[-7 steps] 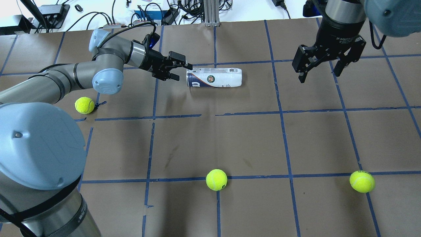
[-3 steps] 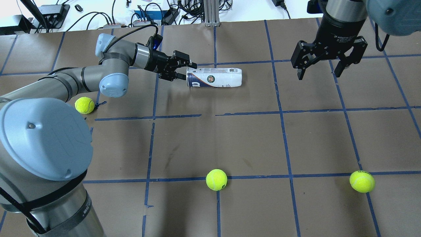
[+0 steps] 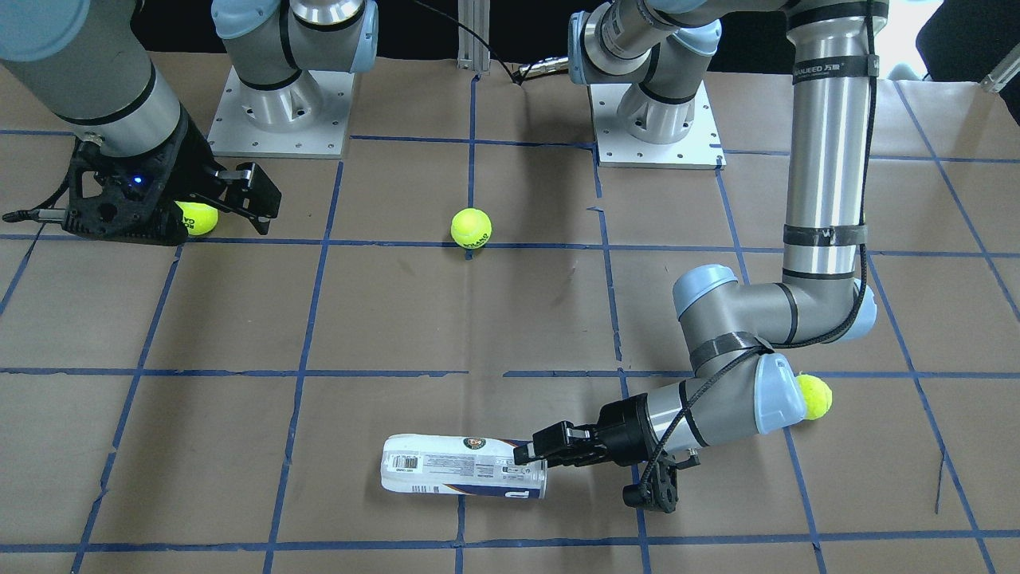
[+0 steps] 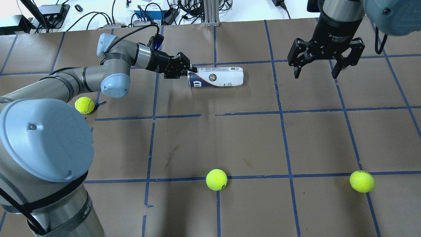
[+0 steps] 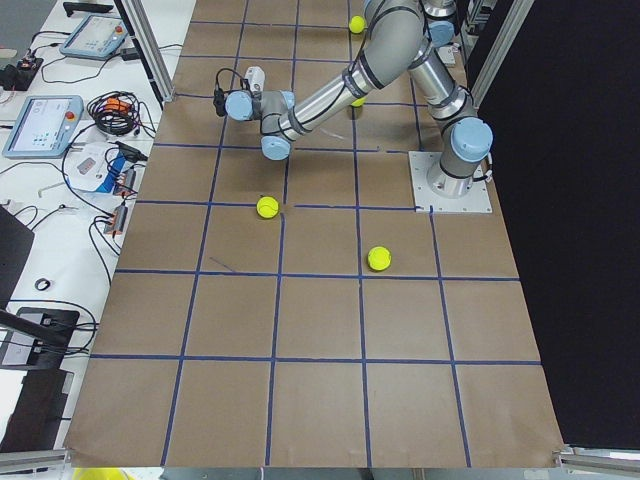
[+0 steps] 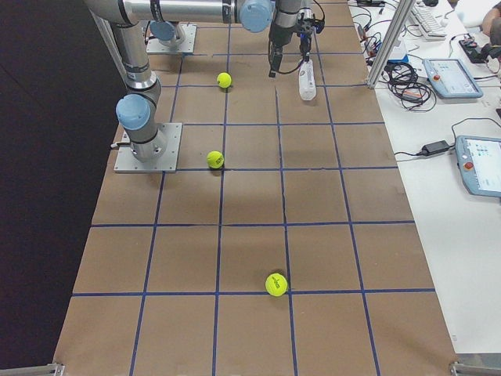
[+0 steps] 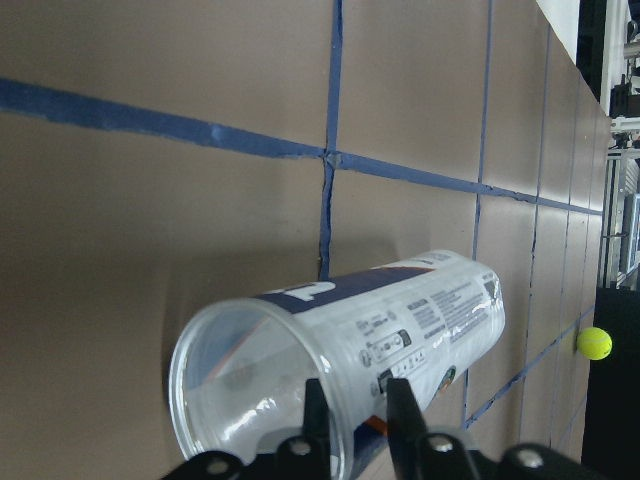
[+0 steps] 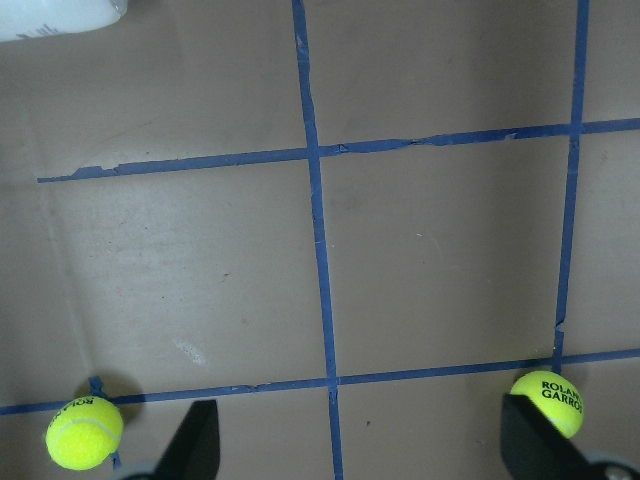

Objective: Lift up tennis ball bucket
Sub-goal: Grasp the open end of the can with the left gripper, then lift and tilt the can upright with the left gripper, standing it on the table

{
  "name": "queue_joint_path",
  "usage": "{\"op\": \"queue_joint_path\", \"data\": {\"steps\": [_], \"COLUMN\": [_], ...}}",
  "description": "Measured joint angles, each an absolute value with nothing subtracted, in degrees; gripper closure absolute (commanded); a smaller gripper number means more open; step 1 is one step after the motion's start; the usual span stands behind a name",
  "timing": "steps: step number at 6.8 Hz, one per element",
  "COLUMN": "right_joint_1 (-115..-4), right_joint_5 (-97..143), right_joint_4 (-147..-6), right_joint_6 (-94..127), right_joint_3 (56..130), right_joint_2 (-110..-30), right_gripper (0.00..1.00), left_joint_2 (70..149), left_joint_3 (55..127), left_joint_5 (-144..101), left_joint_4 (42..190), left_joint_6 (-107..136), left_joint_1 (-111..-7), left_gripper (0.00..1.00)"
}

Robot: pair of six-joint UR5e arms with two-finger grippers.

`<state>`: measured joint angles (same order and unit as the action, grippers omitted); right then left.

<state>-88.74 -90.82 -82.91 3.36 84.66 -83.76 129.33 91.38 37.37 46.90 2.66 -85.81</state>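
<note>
The tennis ball bucket (image 4: 218,77) is a clear tube with a white and navy label. It lies on its side on the brown table, open end toward my left arm. It also shows in the front view (image 3: 446,473) and the left wrist view (image 7: 420,320). My left gripper (image 4: 190,69) is closing on the rim of the open end, one finger inside the wall and one outside, as the left wrist view (image 7: 355,405) shows. My right gripper (image 4: 315,70) is open and empty, hovering to the right of the tube's closed end.
Five yellow-green tennis balls lie loose: one by my left arm's elbow (image 4: 84,105), one front centre (image 4: 216,179), one front right (image 4: 362,181), one farther out on each side. Cables and boxes (image 4: 148,13) lie beyond the table's far edge. Both arm bases (image 3: 653,119) stand at the near edge.
My left gripper moved right to the tube's open end and is closing on its rim; the tube shifted slightly right. My right gripper drifted a little toward the far edge, still open.
</note>
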Motion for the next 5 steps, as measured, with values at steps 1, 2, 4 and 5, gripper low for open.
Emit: {"op": "queue_joint_path", "data": {"steps": [1,2,4,5], "right_joint_1": [-88.81,-88.87,-89.93,-90.98], "right_joint_5": [-90.88,-90.91,-90.93,-90.92], "right_joint_4": [-82.87,-82.83,-82.82,-82.88], "right_joint_6": [3.61,4.07,6.26,7.27], "right_joint_3": [84.67,84.68,84.66,84.69], "right_joint_2": [-83.82,-83.97,-84.09,-84.06], "right_gripper": [0.00,0.00,0.00,0.00], "left_joint_2": [128.64,126.87,119.59,116.54], "left_joint_3": [91.48,91.60,91.86,91.33], "left_joint_5": [37.31,37.23,37.43,39.04], "left_joint_4": [46.38,45.73,45.75,46.02], "left_joint_6": [3.89,6.53,15.48,19.17], "left_joint_1": [-86.21,-86.54,-87.13,-88.72], "left_gripper": [0.97,0.97,0.96,0.96]}}
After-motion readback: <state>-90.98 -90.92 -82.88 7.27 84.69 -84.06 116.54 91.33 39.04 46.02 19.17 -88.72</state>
